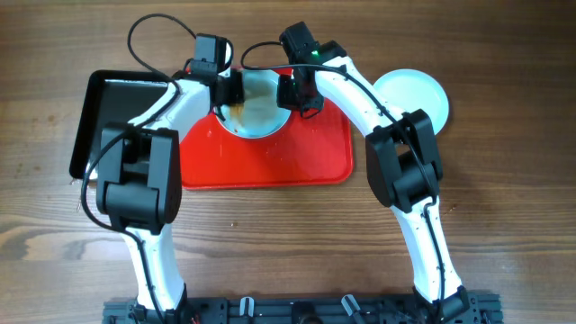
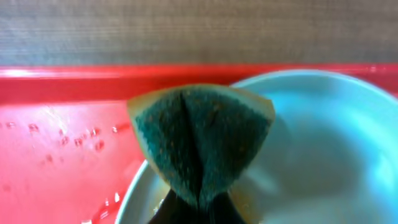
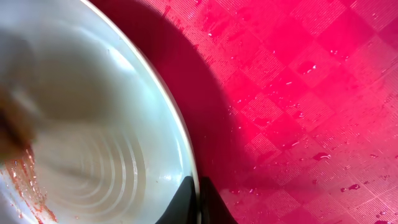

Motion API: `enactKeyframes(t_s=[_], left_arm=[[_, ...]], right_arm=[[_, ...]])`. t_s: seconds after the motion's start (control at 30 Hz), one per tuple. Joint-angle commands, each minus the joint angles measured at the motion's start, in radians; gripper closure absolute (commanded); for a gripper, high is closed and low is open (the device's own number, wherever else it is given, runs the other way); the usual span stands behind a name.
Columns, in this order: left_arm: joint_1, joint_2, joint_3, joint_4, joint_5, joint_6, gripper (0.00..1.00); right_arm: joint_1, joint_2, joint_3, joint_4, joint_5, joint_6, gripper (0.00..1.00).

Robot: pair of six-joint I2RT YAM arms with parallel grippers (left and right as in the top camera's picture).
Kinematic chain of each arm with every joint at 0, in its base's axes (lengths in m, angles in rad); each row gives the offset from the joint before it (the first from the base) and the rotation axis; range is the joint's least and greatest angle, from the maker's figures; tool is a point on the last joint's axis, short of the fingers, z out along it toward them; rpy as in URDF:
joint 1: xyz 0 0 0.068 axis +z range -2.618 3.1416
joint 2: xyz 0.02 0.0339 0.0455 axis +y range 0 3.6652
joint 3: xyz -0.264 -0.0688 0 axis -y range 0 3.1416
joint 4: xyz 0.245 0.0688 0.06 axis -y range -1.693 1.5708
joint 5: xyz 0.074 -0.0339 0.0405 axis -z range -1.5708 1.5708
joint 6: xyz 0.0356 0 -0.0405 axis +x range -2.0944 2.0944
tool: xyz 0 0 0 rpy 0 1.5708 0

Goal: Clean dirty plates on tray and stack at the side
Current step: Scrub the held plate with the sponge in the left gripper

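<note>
One plate (image 1: pixel 256 110) sits tilted at the back of the red tray (image 1: pixel 270 153), with orange-brown sauce streaks near its left side (image 3: pixel 25 180). My right gripper (image 1: pixel 297 90) is shut on the plate's right rim (image 3: pixel 194 186). My left gripper (image 1: pixel 229 88) is shut on a folded green-and-yellow sponge (image 2: pixel 202 140) that presses on the plate's left part (image 2: pixel 323 143). Another plate (image 1: pixel 412 94) lies on the table to the right of the tray.
A black glossy tray (image 1: pixel 112 108) lies left of the red tray, partly under my left arm. Water drops speckle the red tray (image 3: pixel 298 124). The wooden table (image 1: pixel 504 198) extends around both trays.
</note>
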Motion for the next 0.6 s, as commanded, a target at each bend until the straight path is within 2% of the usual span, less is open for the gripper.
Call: enactKeyframes(t_s=[0.0,0.1,0.17,0.3,0.43,0.57], left_arm=[[0.001,0.051,-0.046,-0.196,0.135,0.020,0.96],[0.000,0.051,-0.046,-0.294,0.318,0.023,0.96],[0.000,0.051,-0.046,-0.332,0.466,0.069,0.96],[0.000,0.051,-0.046,-0.333,0.576,0.102,0.96],[0.000,0.051,-0.046,-0.230,0.522,0.093,0.96],[0.000,0.051,-0.046,-0.103,0.226,-0.025,0.96]], right_arm=[[0.003,0.016,-0.006,-0.003,-0.001,-0.018,0.96],[0.010,0.016,-0.006,-0.001,0.000,-0.018,0.96],[0.015,0.016,-0.006,0.003,0.000,-0.020,0.96],[0.019,0.016,-0.006,0.002,0.000,-0.025,0.96],[0.019,0.016,-0.006,0.000,0.000,-0.025,0.96],[0.019,0.016,-0.006,-0.003,0.000,-0.025,0.96]])
